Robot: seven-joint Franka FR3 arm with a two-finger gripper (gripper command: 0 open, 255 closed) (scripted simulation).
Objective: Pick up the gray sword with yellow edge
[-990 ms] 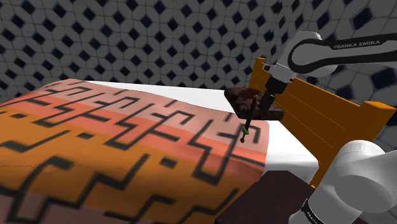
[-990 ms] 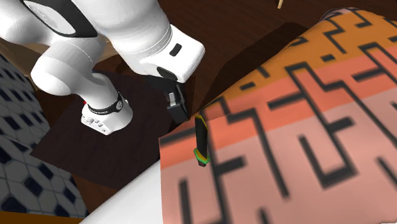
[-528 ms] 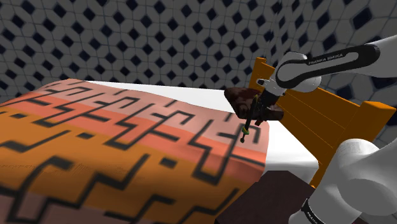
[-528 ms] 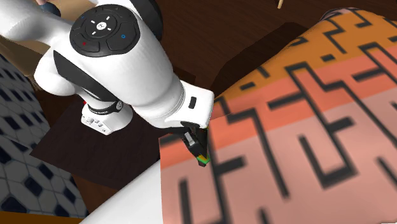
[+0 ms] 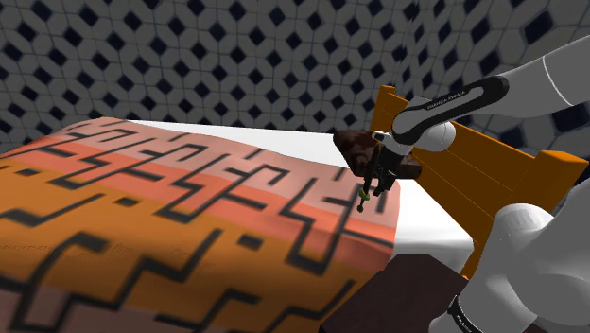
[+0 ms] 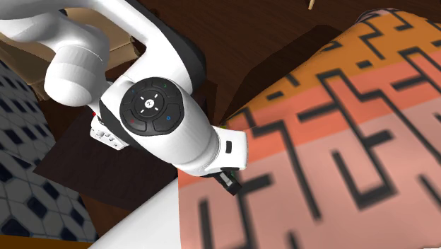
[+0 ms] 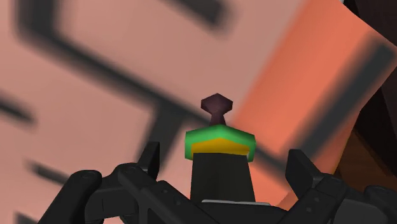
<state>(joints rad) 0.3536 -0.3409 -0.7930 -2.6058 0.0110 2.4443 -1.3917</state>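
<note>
Now I'm dropping claw [image 7: 222,168] down over sword [image 7: 219,145] on bed [image 5: 189,218], closer than second ago; claw gaping wide, straddling it, not gripping; closing seems next.

Descent of arm [image 5: 444,99] onto sword [image 5: 364,196], 1.0 s.
The gripper [image 5: 377,178] came down to straddle the blade, right of centre; in the second exterior view the wrist [image 6: 166,124] now covers it, centre-left.

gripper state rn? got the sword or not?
Gripper: open. The fingers stand on either side of the sword without touching it, so it is not held.
</note>
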